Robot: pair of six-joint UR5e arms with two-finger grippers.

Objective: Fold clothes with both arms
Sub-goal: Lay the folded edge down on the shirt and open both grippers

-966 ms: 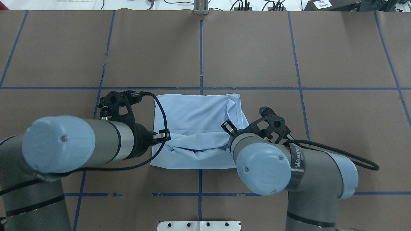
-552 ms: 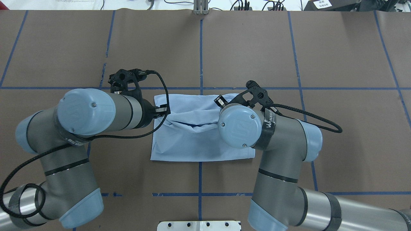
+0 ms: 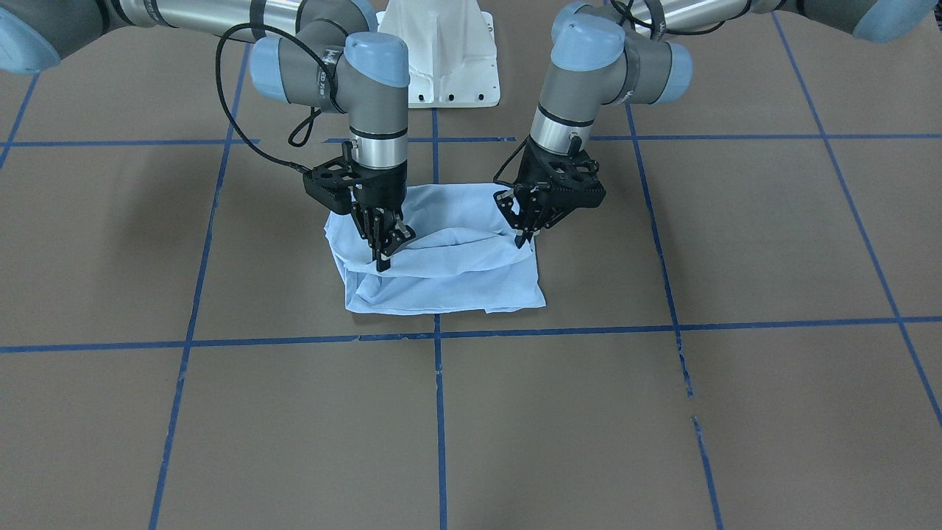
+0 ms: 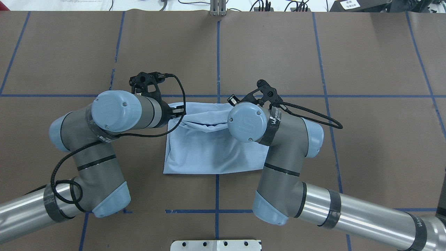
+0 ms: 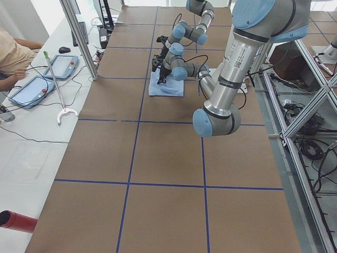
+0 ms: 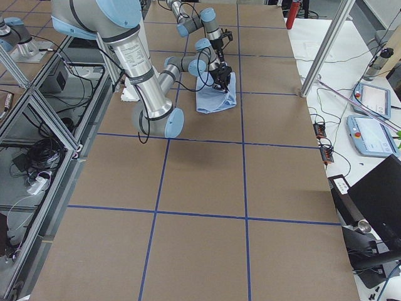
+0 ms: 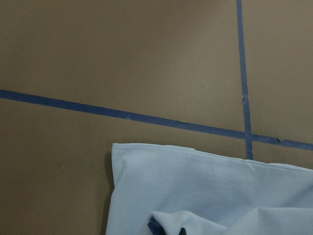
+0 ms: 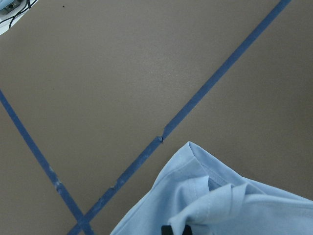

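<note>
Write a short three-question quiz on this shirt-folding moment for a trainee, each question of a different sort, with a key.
1. True or false: the left gripper hangs open, clear of the T-shirt.
2. In the front-facing view, the right gripper shows: A) on the view's left; B) on the view's right; C) nowhere.
3. Fill the gap: the tape lines on the brown table cover are ___.
Key: 1 false, it is shut on the T-shirt's edge; 2 A; 3 blue.
</note>
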